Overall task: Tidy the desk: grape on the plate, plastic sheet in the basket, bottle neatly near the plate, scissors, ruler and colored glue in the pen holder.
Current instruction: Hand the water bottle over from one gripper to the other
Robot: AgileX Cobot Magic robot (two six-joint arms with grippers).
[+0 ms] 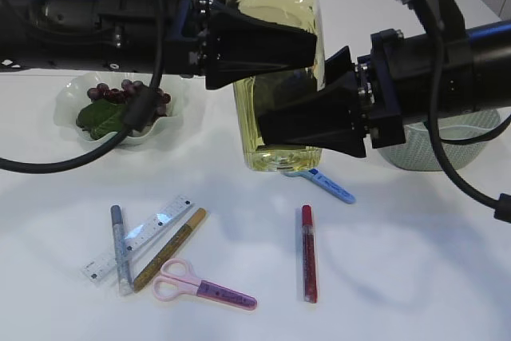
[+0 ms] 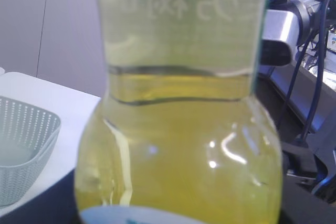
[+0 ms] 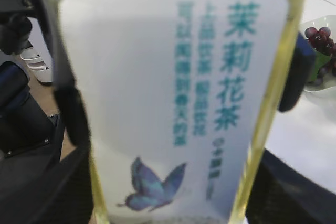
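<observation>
The bottle (image 1: 271, 1) of yellow tea is held upright in the air above mid-table and fills both wrist views (image 2: 178, 145) (image 3: 173, 77). My left gripper (image 1: 303, 45) is shut on its upper body. My right gripper (image 1: 271, 121) straddles its lower body, its dark fingers (image 3: 295, 72) close against the sides; contact is too blurred to judge. Grapes (image 1: 120, 93) lie on the plate (image 1: 180, 105) at left. Ruler (image 1: 144, 237), pink scissors (image 1: 204, 287) and several colored glue pens (image 1: 307, 253) lie on the table in front. The plastic sheet and the pen holder are out of view.
The perforated basket (image 1: 431, 151) stands behind my right arm, to the right of the bottle, and also shows in the left wrist view (image 2: 26, 150). A blue glue pen (image 1: 329, 184) shows just at the bottle's foot. Both arms cross above the table's middle.
</observation>
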